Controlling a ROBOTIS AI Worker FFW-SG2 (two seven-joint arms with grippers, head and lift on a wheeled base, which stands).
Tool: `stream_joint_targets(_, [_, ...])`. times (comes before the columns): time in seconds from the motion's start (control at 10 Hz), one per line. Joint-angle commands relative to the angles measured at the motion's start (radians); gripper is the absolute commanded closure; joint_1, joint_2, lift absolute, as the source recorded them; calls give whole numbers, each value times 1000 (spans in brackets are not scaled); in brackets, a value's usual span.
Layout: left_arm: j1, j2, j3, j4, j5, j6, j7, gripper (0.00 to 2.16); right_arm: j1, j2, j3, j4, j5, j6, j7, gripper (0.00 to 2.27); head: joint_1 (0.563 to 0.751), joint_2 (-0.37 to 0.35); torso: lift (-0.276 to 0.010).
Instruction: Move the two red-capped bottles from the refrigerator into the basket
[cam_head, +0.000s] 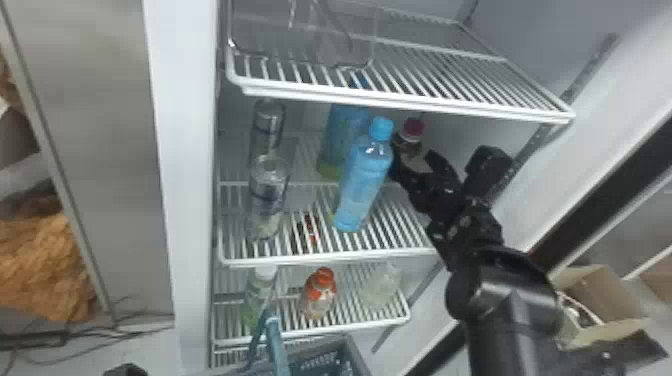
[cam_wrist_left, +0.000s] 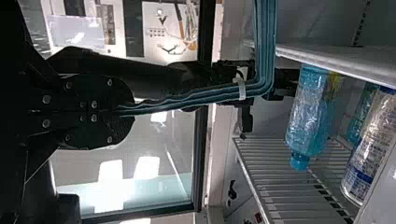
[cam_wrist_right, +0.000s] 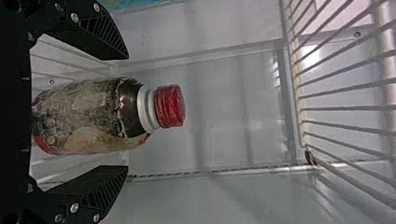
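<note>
Right now, in the head view, the right gripper is in the fridge, on the right of a blue bottle. Its jaws are spread wide around the red-capped bottle, which is under the top shelf. Two clear bottles with silver and blue on them stand on the left of the middle shelf. On the low shelf is a bottle with an orange top. The grey basket is at the bottom, with its blue handle up.

In the left wrist view, the left gripper has its jaws pressed together, holding nothing. The right arm is lined with blue cables.

In the right wrist view, the red-capped bottle stands up between the two black fingers, with a gap on each side.
</note>
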Motion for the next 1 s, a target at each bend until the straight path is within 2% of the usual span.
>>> stream_joint_targets(0.0, [-2, 0, 0, 0, 0, 0, 0, 1200, -25, -7, 15, 14, 20, 28, -1, 183, 695, -350, 0])
stream_joint_targets(0.7, [0, 3, 4, 0, 0, 0, 0, 1200, -101, -25, 35, 68, 83, 109, -15, 205, 695, -350, 0])
stream_joint_targets(0.8, [3, 3, 4, 0, 0, 0, 0, 1200, -101, -25, 35, 68, 83, 126, -16, 259, 695, -350, 0])
stream_joint_targets(0.9, [3, 3, 4, 0, 0, 0, 0, 1200, -111, -27, 35, 90, 75, 138, -15, 579, 695, -350, 0])
